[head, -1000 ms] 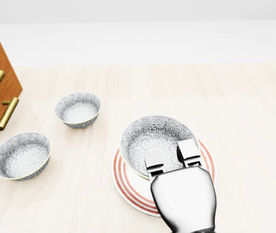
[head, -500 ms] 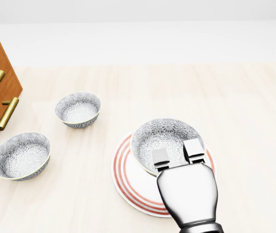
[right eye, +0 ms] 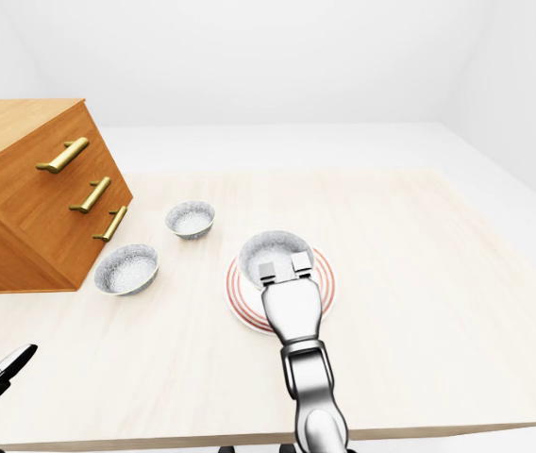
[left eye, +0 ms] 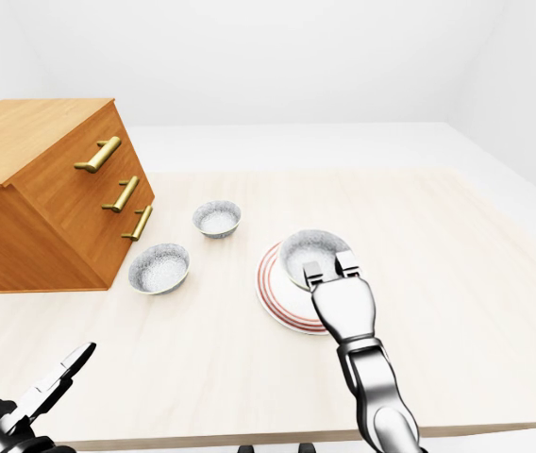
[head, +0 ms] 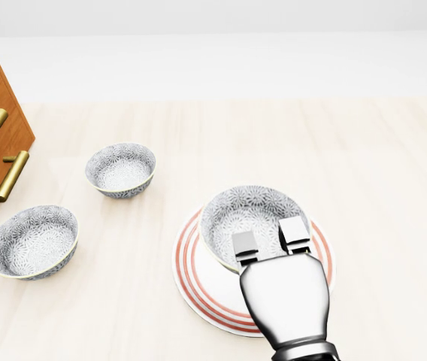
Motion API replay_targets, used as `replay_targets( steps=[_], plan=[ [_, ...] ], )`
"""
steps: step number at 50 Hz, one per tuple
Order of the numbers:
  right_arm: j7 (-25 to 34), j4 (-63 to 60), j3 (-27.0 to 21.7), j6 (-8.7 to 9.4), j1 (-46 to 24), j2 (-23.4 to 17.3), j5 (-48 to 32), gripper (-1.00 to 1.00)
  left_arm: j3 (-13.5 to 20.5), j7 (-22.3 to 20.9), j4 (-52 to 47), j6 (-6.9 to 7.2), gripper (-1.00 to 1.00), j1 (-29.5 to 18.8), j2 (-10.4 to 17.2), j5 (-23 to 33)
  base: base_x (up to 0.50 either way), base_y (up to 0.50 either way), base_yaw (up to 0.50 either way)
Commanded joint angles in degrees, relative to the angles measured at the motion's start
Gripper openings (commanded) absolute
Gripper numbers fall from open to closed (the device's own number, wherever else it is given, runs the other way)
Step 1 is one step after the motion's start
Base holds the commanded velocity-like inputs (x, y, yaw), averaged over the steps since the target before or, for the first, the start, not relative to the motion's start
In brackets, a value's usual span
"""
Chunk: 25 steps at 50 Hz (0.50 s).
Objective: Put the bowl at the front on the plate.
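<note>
- The right hand (head: 283, 297) is hovering over the near side of the plate (head: 198, 295), and the bowl (head: 243, 210) is held in that hand just above the plate, over its far part.
- Two fingers (head: 245, 247) are reaching straight over the bowl's near rim, with their tips lying inside the bowl.
- The thumb is hiding under the palm, so no view is showing the whole pinch on the rim.
- The fingers are looking nearly straight rather than curled, and nothing else is touching the hand.
- By the look of it the task is coming down to the lowering and release: the bowl is still held above the plate.
- Doing this well means making sure the bowl's foot is lying flat before letting go, because a tilted bowl could rock or slide off towards the far side.
- The fingers should be opening gently and lifting straight up clear of the rim, since dragging them back towards the near side could hook the bowl and pull it off.
- The two other bowls (head: 121, 169) are sitting well apart on the left of the table (head: 379, 188), beside the drawer chest (left eye: 41, 189), so nothing is crowding the plate.
- The left hand (left eye: 32, 401) is hanging low at the near left with its fingers stretched out, holding nothing.
</note>
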Motion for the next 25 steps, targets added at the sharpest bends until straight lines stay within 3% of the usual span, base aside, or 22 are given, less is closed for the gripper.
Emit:
replay_targets(
  steps=[1,25],
  plan=[
    [-6.0,2.6,0.8,0.00,-0.5,0.5,2.1,-1.00,-0.1,0.0,0.1,0.00,1.00,0.0,0.1,-0.1,0.00,0.00,0.00],
    [-9.5,8.6,0.1,0.00,-1.4,-0.3,6.0,-1.00,-0.1,-0.1,0.0,0.00,1.00,0.1,0.0,0.2,0.00,0.00,0.00]
  ],
)
